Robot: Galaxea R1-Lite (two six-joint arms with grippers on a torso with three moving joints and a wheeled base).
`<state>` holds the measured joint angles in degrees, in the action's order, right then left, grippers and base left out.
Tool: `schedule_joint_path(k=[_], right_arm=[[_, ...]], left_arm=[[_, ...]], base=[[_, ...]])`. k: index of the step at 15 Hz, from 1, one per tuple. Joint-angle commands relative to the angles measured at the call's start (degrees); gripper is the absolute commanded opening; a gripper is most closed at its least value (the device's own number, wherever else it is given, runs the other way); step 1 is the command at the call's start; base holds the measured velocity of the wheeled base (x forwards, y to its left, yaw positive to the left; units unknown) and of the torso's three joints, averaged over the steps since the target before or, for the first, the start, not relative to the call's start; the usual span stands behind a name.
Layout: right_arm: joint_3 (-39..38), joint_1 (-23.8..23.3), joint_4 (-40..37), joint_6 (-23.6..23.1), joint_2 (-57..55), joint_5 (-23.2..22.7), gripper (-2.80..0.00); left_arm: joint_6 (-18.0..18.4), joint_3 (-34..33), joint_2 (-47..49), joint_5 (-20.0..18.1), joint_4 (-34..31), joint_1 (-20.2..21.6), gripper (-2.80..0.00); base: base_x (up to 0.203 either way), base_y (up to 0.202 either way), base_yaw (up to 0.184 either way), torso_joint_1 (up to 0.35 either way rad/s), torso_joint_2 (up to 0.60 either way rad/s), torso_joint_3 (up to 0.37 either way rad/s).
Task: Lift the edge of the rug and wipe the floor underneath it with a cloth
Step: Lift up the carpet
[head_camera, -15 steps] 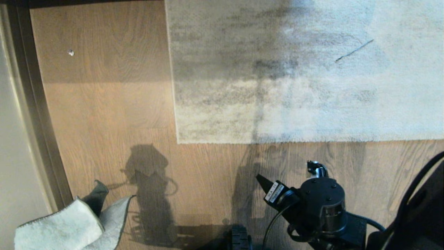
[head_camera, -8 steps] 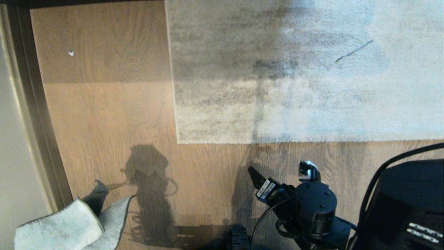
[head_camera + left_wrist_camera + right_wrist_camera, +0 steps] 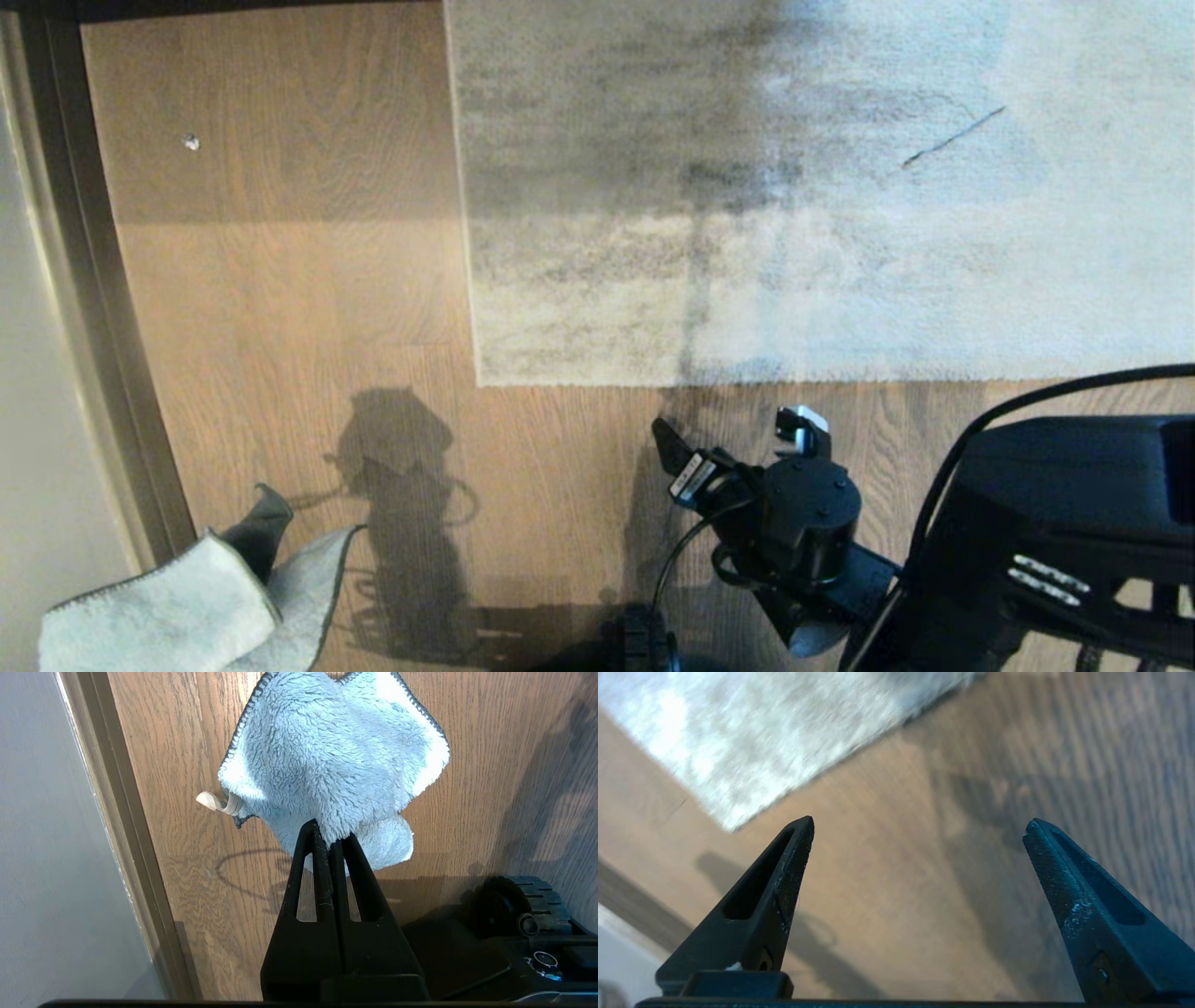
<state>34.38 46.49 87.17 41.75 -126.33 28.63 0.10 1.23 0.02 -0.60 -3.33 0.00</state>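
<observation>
The pale grey rug (image 3: 840,233) lies flat on the wood floor (image 3: 299,308). Its near rug edge (image 3: 747,378) runs straight across and ends in a square corner (image 3: 480,381). My right gripper (image 3: 733,434) hovers open over bare floor just short of that edge, right of the corner, with nothing between its fingers. In the right wrist view the right gripper (image 3: 920,823) stands wide open with the rug (image 3: 784,732) ahead of it. At the lower left the pale grey-blue cloth (image 3: 177,607) hangs over the floor. My left gripper (image 3: 331,835) is shut on the cloth (image 3: 336,751).
A dark baseboard strip (image 3: 84,280) and a pale wall run along the left. A small white speck (image 3: 190,142) lies on the floor at the far left. One of my base wheels (image 3: 644,644) shows at the bottom. A thin dark line (image 3: 952,137) marks the rug.
My right gripper has moved forward and leftward toward the rug edge, and its jaws have opened wider. The cloth and the left arm have stayed still.
</observation>
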Motion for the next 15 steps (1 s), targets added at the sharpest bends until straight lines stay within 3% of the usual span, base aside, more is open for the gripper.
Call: schedule_joint_path(k=[1, 8, 15], right_arm=[[2.49, -1.78, 2.78, 0.15, -1.02, 0.42, 0.0], [10.98, -2.44, 2.78, 0.08, -2.66, 0.45, 0.0], [13.74, -2.16, 2.78, 0.17, -3.66, 0.38, 0.0]], left_arm=[[-0.01, 0.0, -0.02, -0.02, -0.01, 0.0, -2.8], [-0.01, 0.0, -0.02, -0.02, -0.01, 0.0, -2.8], [-0.01, 0.0, -0.02, -0.02, -0.01, 0.0, -2.8]], base=[[0.0, 0.0, 0.0, 0.0, 0.0, 0.0], [0.0, 0.0, 0.0, 0.0, 0.0, 0.0], [0.0, 0.0, 0.0, 0.0, 0.0, 0.0]])
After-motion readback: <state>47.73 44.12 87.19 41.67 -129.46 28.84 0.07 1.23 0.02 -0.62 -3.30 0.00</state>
